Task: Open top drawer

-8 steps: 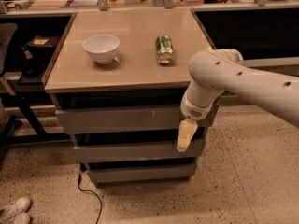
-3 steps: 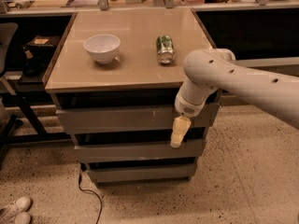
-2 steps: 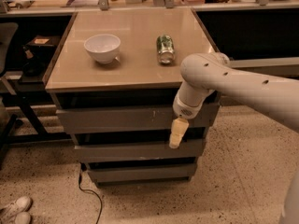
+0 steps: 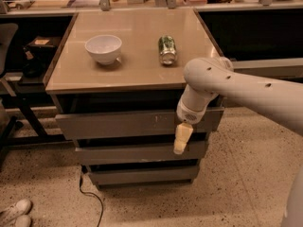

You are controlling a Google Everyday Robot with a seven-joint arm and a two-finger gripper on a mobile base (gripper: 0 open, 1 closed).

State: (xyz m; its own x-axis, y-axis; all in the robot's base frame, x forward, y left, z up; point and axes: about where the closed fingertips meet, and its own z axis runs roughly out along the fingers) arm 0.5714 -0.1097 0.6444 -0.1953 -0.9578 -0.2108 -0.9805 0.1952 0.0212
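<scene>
You cannot tell whether the gripper [image 4: 182,139] is released or clenched: it shows only as one pale, narrow piece pointing down below the round wrist of the arm [image 4: 246,91]. You also cannot see whether it touches the furniture. It hangs in front of the lower edge of the top drawer [image 4: 118,123], right of centre, and its tip reaches down over the middle drawer [image 4: 128,153]. The wrist hides the right part of the top drawer front. The arm is cut off at the right border.

The top drawer sits directly under the table top [image 4: 137,72], with a dark gap above it, and the small pale scratches are just left of the wrist. Its inside is not visible. Below the middle drawer is the bottom drawer [image 4: 142,175]. On the table top stand a white bowl [image 4: 103,48] and, well apart to the right, a green can [image 4: 166,49] lying on its side.

Compared with the earliest picture, the gripper and wrist have moved a little to the left along the drawer front. The top drawer has come out slightly; the other drawers, the bowl and the can are where they were.
</scene>
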